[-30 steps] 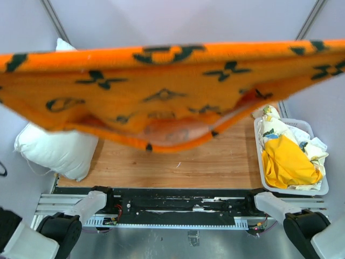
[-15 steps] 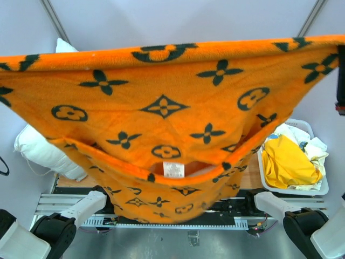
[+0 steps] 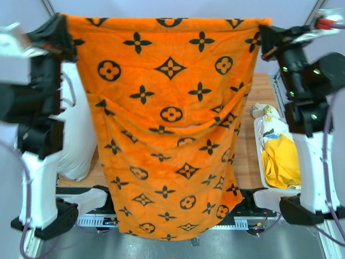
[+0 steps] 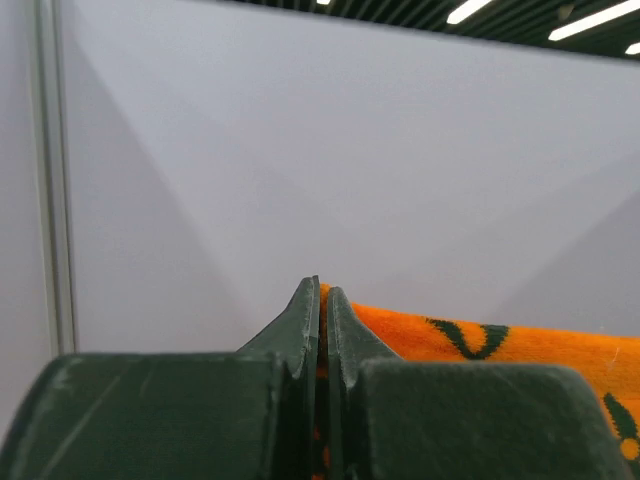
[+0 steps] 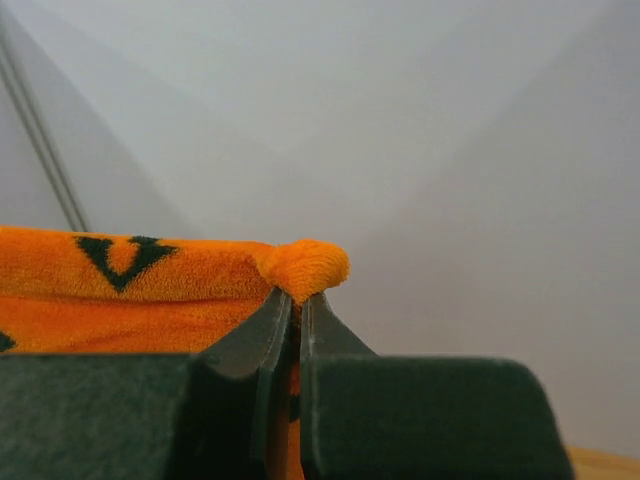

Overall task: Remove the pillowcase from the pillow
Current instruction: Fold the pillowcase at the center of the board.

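Observation:
The orange pillowcase (image 3: 167, 129) with black flower motifs hangs flat like a curtain between both raised arms, its lower edge down over the arm bases. My left gripper (image 3: 66, 22) is shut on its top left corner, with orange fabric (image 4: 470, 340) pinched between the jaws. My right gripper (image 3: 264, 26) is shut on the top right corner, where a tuft of pillowcase (image 5: 305, 262) bulges above the fingertips. The white pillow (image 3: 78, 135) lies on the table at the left, bare and mostly hidden behind the left arm and the cloth.
A white basket (image 3: 269, 186) with yellow and printed laundry stands at the table's right edge. The wooden table (image 3: 249, 145) shows in a strip right of the hanging cloth and a small patch left of it. Grey walls close in behind and at both sides.
Both arms have come down into view and lowered the pillowcase; it went from a bunched band across the top to hanging full length and flat.

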`<state>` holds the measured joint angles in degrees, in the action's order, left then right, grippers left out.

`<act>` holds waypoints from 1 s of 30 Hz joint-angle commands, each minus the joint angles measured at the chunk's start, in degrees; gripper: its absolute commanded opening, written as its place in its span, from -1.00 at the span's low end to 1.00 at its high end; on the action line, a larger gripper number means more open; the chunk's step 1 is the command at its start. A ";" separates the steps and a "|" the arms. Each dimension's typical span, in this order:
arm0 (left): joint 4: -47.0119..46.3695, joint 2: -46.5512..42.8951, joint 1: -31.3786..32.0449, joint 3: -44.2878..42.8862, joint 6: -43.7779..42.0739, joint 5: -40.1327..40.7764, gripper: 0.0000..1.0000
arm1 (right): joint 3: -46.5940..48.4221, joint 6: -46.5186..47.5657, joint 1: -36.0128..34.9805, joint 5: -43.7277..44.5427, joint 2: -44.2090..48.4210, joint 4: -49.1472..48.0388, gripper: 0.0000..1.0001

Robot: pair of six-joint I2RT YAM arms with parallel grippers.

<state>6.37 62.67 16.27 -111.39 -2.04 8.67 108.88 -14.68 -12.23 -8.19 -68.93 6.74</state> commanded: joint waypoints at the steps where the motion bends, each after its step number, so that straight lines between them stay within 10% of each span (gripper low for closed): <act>1: -6.54 9.19 -2.39 5.78 -2.76 8.33 -0.99 | -8.06 2.29 0.90 8.02 -5.02 -7.55 -0.99; 7: -6.32 25.06 -16.22 3.26 12.06 -5.99 -0.99 | -8.95 1.79 3.36 8.20 -17.36 -10.14 -0.99; 30: -18.04 40.33 -20.14 12.57 16.24 -13.07 -0.99 | -6.13 -0.14 5.42 4.23 -35.15 -14.46 -0.99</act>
<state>-5.56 103.74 -2.79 -99.39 13.91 -4.95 102.72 -14.81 -9.72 -5.54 -104.92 -2.87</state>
